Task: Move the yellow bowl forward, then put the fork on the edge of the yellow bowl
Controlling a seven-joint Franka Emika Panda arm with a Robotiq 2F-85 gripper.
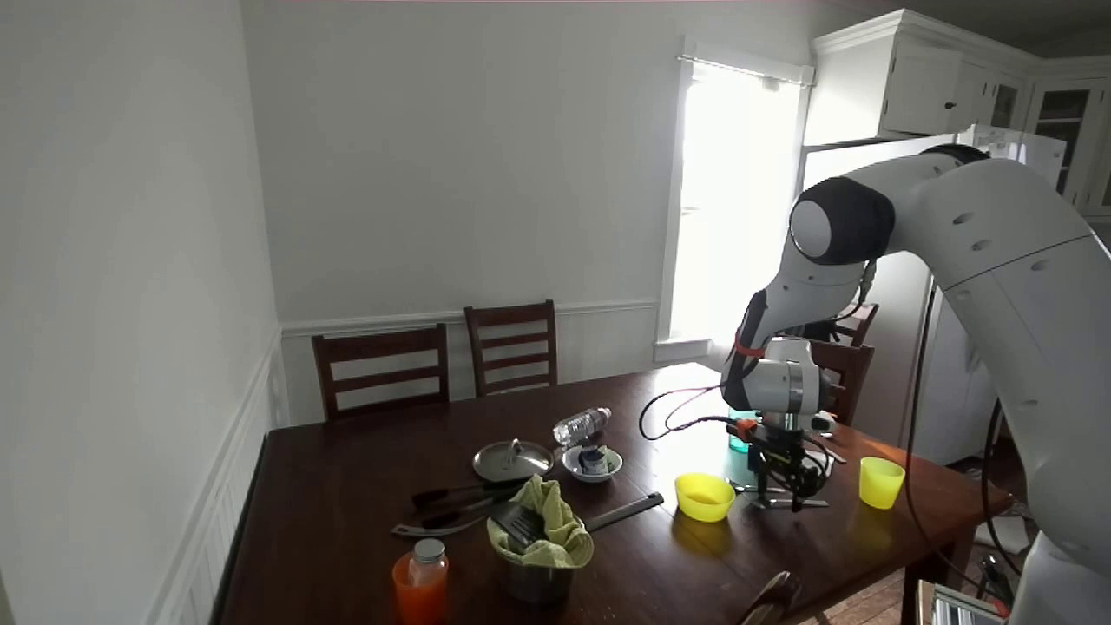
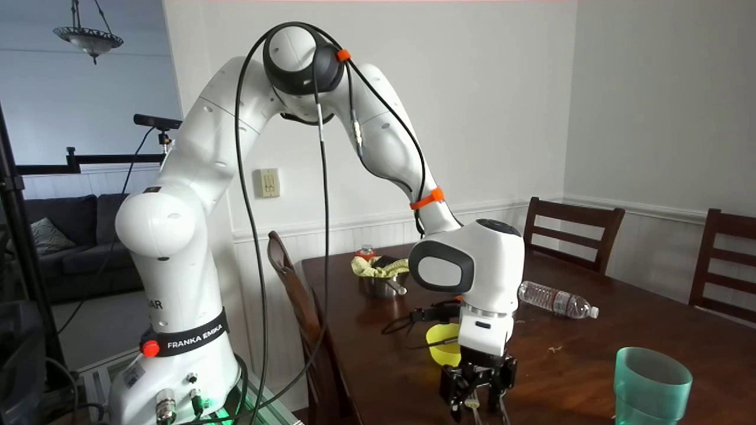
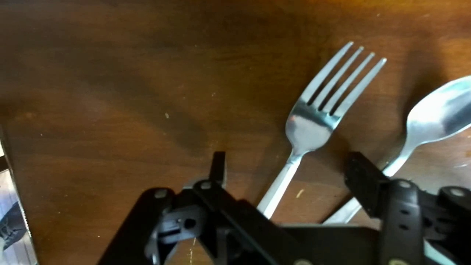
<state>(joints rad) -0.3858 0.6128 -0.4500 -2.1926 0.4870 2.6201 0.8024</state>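
The yellow bowl [image 1: 705,501] rests upright on the dark table beside the arm's wrist. It also shows in an exterior view as a yellow bowl [image 2: 444,355] partly behind a cable and the arm. In the wrist view a silver fork [image 3: 309,130] lies on the wood, tines pointing up and to the right. My gripper [image 3: 287,164] stands open over it, one finger on each side of the fork's neck and handle, with gaps on both sides. The handle's lower end is hidden behind the gripper. My right-hand finger overlaps the handle of a spoon [image 3: 436,114] in this view.
A taller yellow cup [image 1: 882,483] stands near the table edge, and a teal cup [image 2: 652,386] is close to the arm. Farther along are a white bowl [image 1: 609,469], a bottle [image 1: 581,427], a lid [image 1: 503,464] and a pot [image 1: 538,583] holding a green cloth.
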